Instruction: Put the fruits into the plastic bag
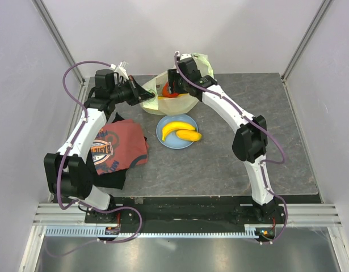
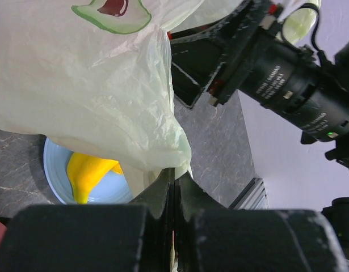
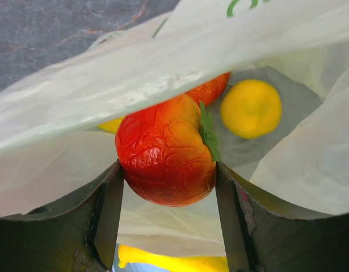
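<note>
**Edges and clearance.** My left claw [image 1: 146, 94] is closed on the near-left rim of the thin, crinkly, pale yellow-green plastic bag [image 1: 185, 103], which stands near the far edge of the surface. In the left wrist view its two black fingers [image 2: 157, 195] meet with the film pinched between them. My right claw [image 3: 168, 170] sits inside the bag's mouth. Its fingers [image 3: 106, 209] press against both sides of a wrinkled red-orange round fruit [image 3: 163, 150], held above the bag's floor. Both arms converge closely at the bag. The widest stretch of bare surface lies to the right of the plate.

**Surface and room.** The dark grey marbled surface [image 1: 265, 113] is enclosed by white walls [image 1: 163, 34] with metal corner posts [image 1: 58, 34]. A red printed T-shirt [image 1: 114, 148] lies at the left, beside my left arm.

**Containers and contents.** A round blue plate [image 1: 175, 143], just in front of the bag, carries two elongated yellow fruits [image 1: 172, 129] lying side by side. Inside the bag lie a round yellow fruit [image 3: 251, 107] and an orange-red fruit [image 3: 214, 88], the latter partly hidden behind the held one.
</note>
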Action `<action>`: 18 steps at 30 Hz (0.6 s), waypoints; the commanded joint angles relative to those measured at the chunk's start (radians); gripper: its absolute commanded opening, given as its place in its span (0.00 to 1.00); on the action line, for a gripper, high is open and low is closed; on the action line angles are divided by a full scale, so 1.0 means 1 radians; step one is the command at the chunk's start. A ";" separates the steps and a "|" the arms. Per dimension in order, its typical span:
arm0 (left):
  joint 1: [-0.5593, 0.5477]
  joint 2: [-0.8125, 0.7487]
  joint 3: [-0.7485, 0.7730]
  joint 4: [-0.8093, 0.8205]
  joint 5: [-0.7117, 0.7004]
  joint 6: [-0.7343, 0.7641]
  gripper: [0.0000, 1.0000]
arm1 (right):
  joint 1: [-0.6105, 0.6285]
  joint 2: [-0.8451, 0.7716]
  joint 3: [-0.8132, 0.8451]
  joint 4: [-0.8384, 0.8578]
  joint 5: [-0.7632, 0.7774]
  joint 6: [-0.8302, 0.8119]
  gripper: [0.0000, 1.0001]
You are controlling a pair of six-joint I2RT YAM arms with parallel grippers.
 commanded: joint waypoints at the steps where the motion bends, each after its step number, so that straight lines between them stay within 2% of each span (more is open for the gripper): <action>1: -0.003 -0.030 -0.008 0.031 0.044 0.022 0.01 | 0.003 0.025 0.059 -0.004 0.024 0.021 0.31; 10: -0.003 -0.027 -0.009 0.038 0.044 0.007 0.02 | 0.023 0.082 0.022 -0.078 0.015 0.018 0.38; 13: -0.003 -0.025 -0.012 0.038 0.044 0.005 0.02 | 0.020 0.091 0.025 -0.080 0.006 0.018 0.43; 16: -0.003 -0.024 -0.012 0.038 0.044 0.004 0.02 | 0.022 0.096 0.033 -0.078 -0.006 0.017 0.55; 17: -0.003 -0.025 -0.012 0.038 0.045 0.004 0.01 | 0.020 0.096 0.033 -0.075 -0.008 0.018 0.67; 18: -0.003 -0.025 -0.012 0.038 0.045 0.004 0.02 | 0.022 0.096 0.036 -0.075 -0.013 0.018 0.73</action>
